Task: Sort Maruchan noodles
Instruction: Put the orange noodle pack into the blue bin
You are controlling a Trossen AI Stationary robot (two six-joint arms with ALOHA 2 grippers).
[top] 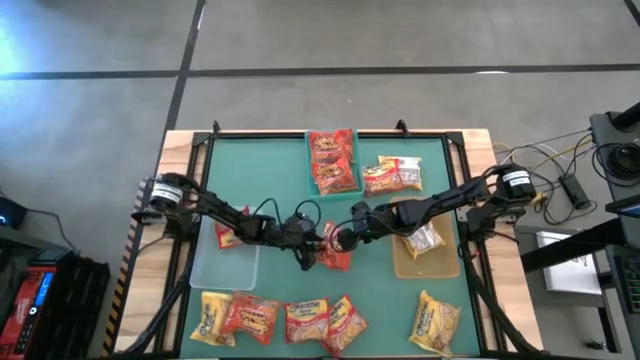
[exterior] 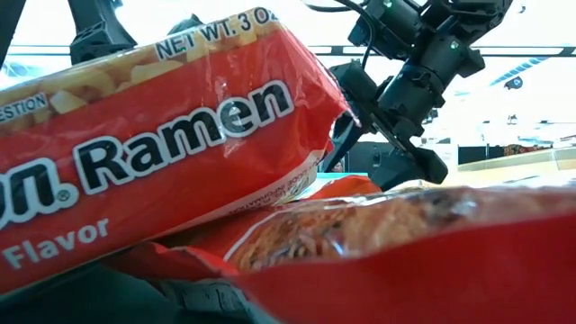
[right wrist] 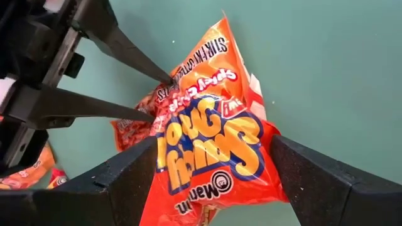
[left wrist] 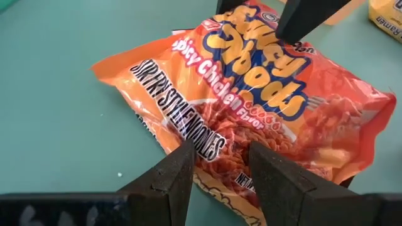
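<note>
An orange-red Maruchan noodles packet (top: pixel 337 257) with yellow and blue lettering sits mid-table between my two grippers. My left gripper (top: pixel 310 243) reaches in from the left and is shut on one end of it (left wrist: pixel 220 160). My right gripper (right wrist: pixel 213 150) comes from the right and stands open, one finger on each side of the packet's other end (right wrist: pixel 207 182); I cannot tell whether they touch it. Red packets lie in the teal bin (top: pixel 308 160). The clear bin (top: pixel 225 270) and the tan bin (top: pixel 420 268) hold one packet each. My left gripper pinches the packet's end beside the black lettering (right wrist: pixel 162 95) between its two fingers (right wrist: pixel 129 56). The fingers slant down from the table's left side. The packet spreads away from the fingertips toward my right gripper; whether its far part lies on the mat, I cannot tell.
Several red and yellow packets (top: pixel 305 320) lie in a row along the near edge, two of them (exterior: pixel 162 153) right in front of the low camera. Two more packets (top: pixel 392 175) sit right of the teal bin. Bare green mat (top: pixel 260 170) shows at the far left.
</note>
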